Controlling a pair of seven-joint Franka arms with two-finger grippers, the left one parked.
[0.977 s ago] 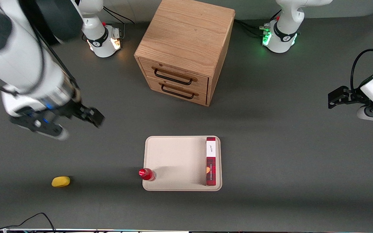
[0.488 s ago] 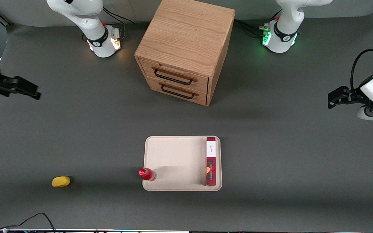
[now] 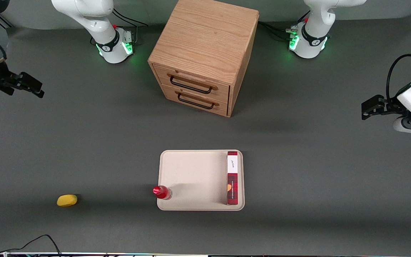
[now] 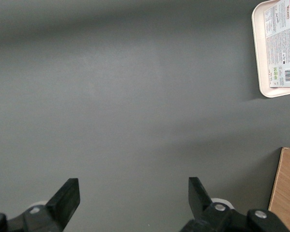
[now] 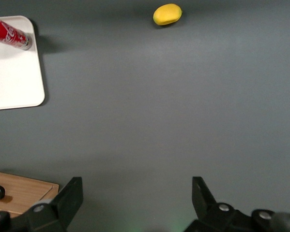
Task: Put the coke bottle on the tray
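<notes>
The coke bottle point(image 3: 162, 192) point(image 5: 9, 35), small, red and glossy, stands upright on the beige tray point(image 3: 194, 175) point(image 5: 14, 82), at the tray's corner nearest the front camera and toward the working arm's end. My right gripper point(image 3: 37, 89) point(image 5: 136, 193) hangs far off at the working arm's end of the table, farther from the front camera than the bottle. It is open, with only bare grey tabletop between its dark fingers point(image 5: 72, 193).
A long red plaid box point(image 3: 232, 177) lies on the tray along its edge toward the parked arm. A wooden drawer cabinet point(image 3: 205, 53) stands farther from the camera than the tray. A yellow lemon-shaped object point(image 3: 66, 200) point(image 5: 167, 14) lies on the table toward the working arm's end.
The right arm has pulled away from over the table to the working arm's end, its gripper empty. The bottle, tray and box have not moved.
</notes>
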